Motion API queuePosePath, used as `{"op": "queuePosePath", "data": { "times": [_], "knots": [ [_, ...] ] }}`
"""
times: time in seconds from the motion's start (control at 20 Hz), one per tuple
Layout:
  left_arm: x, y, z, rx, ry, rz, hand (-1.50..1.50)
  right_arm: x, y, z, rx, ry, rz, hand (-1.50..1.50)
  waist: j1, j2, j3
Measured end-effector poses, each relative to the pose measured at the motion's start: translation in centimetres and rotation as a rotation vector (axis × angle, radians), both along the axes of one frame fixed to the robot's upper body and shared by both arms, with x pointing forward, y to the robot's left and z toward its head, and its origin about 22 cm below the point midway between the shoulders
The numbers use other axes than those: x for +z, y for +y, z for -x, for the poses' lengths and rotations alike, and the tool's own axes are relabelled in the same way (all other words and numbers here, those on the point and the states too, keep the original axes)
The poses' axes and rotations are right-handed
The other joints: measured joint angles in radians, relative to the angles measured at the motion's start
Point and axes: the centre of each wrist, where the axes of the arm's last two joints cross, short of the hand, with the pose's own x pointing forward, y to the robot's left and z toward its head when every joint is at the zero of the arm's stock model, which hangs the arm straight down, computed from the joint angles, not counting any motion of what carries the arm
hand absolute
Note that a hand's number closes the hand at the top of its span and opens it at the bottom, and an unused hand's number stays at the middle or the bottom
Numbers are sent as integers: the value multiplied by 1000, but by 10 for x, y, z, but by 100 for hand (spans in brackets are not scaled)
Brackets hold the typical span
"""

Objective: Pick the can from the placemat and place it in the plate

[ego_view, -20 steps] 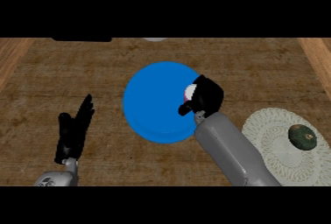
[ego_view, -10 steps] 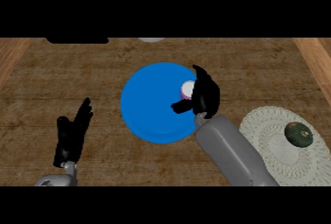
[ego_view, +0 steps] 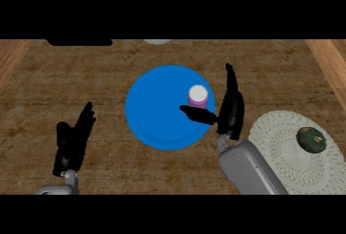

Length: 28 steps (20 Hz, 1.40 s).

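From my station I see the can (ego_view: 197, 96) standing upright on the blue plate (ego_view: 159, 121), toward the plate's right side, just above the middle of the frame. Its pale top faces the camera and a strip of purple wall shows below it.

My right hand (ego_view: 232, 109) stands just right of the can, over the plate's right rim. Its fingers (ego_view: 229, 80) are straight and point toward the top of the frame, and the thumb (ego_view: 196, 114) sticks out to the left, just below the can. The hand is spread wide and grips nothing; I cannot tell whether the thumb touches the can's base. The grey forearm (ego_view: 250, 169) runs down to the lower edge.

At lower right lies the pale woven placemat (ego_view: 290, 155), well apart from the can, with a dark round object (ego_view: 310, 139) resting on its upper right part.

My left hand (ego_view: 74, 141) shows at lower left, fingers straight and up, open and resting above the wooden counter (ego_view: 67, 82).
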Motion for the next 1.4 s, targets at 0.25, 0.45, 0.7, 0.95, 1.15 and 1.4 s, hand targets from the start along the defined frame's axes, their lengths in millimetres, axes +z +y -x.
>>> {"op": "queuePosePath", "data": {
  "times": [0.25,0.45,0.7,0.95,1.15,1.4],
  "knots": [
    [0,0,-1,-3,2,3,0,-15,-14,17,39,-43,-63,-150,0,1,-1],
    [-2,5,4,-2,-3,7,0,-32,-17,23,67,-71,-71,-150,2,1,-1],
    [-6,0,5,-7,-3,13,0,-43,-7,29,80,-82,-61,-150,2,1,-1],
    [-7,0,1,-7,-1,14,0,-49,-9,22,42,-49,-33,-150,2,1,-1],
    [-5,7,-2,-3,-4,4,0,-59,-10,24,11,-20,-10,-150,2,1,-2],
    [-6,6,0,3,-7,0,0,-65,-18,23,-15,3,12,-150,1,1,-2]
  ]
}}
